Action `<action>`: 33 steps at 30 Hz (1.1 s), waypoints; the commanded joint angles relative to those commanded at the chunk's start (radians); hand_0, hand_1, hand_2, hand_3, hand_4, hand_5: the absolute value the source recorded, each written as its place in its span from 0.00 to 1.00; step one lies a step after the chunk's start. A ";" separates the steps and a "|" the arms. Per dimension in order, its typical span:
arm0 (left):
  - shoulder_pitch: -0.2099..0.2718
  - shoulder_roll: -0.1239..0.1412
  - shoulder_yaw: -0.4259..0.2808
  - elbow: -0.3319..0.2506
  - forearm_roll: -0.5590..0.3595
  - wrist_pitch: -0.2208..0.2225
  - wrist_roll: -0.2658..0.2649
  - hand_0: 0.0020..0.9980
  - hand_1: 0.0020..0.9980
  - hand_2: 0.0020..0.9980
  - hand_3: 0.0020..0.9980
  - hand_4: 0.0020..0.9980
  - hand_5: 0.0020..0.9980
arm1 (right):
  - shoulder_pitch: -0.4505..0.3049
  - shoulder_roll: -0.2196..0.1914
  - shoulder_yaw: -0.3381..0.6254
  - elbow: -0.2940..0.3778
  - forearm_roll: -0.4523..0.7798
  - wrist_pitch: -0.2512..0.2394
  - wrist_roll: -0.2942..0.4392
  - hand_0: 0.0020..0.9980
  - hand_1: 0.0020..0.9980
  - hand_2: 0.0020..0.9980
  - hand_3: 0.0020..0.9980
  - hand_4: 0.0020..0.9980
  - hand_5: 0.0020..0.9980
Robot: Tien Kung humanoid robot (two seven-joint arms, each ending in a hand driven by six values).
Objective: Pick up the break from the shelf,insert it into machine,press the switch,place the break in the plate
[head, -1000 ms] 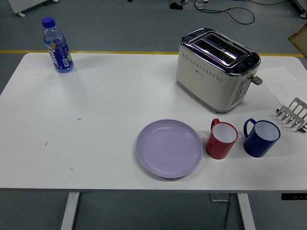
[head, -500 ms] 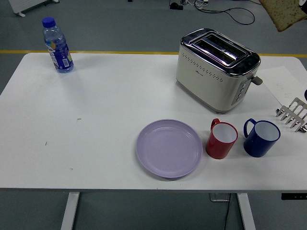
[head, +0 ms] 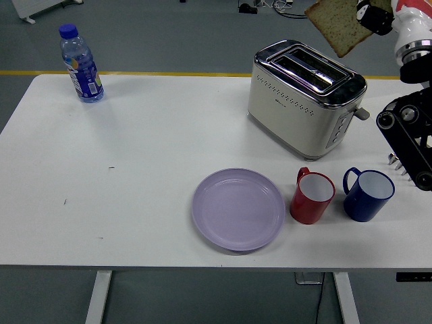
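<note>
The right hand (head: 378,15) has its fingers pinched on a slice of bread (head: 337,25), held tilted in the air just above the toaster (head: 305,98) on the counter (head: 135,169), presumably to line it up with a slot.

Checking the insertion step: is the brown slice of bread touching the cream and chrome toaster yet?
Apart. The head view shows the brown slice of bread held up by the right hand, with grey floor visible between it and the cream and chrome toaster.
</note>
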 joint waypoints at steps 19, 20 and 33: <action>-0.010 0.000 0.050 0.000 -0.057 0.011 0.005 0.61 0.46 0.45 0.55 0.29 0.93 | 0.038 0.087 -0.077 -0.148 -0.019 0.003 -0.026 0.29 0.32 0.39 0.50 0.56 0.00; -0.011 0.000 0.051 0.000 -0.058 0.012 0.005 0.61 0.46 0.45 0.55 0.29 0.93 | 0.037 0.086 -0.077 -0.155 -0.023 0.002 -0.025 0.29 0.32 0.39 0.50 0.56 0.00; -0.012 0.000 0.048 0.000 -0.055 0.011 0.004 0.61 0.46 0.44 0.55 0.30 0.93 | 0.040 0.077 -0.068 -0.182 -0.037 0.006 -0.028 0.28 0.32 0.39 0.50 0.59 0.00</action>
